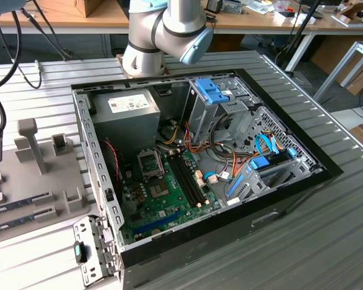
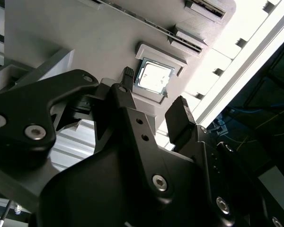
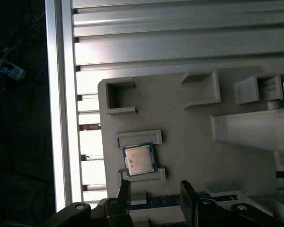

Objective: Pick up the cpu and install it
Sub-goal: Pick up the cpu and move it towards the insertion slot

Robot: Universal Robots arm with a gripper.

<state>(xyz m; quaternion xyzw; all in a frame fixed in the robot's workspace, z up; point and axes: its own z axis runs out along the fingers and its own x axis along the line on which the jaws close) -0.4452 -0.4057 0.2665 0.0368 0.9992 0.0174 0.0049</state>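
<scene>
computer case (image 1: 327,172): lies open on the slatted table, green motherboard (image 1: 163,199) flat inside.
grey fixture tray (image 3: 189,142): outside the case, at the exterior view's left.
gripper (image 3: 155,189): over the tray, jaws spread, holding nothing.
socket (image 1: 151,163): on the motherboard; seemingly empty, though hard to be sure.
cpu (image 3: 139,159): flat in its nest on the tray, between two raised lips, near the fingertips but untouched.
progress: early; the pick-up is not yet made and the installation is all left.
</scene>
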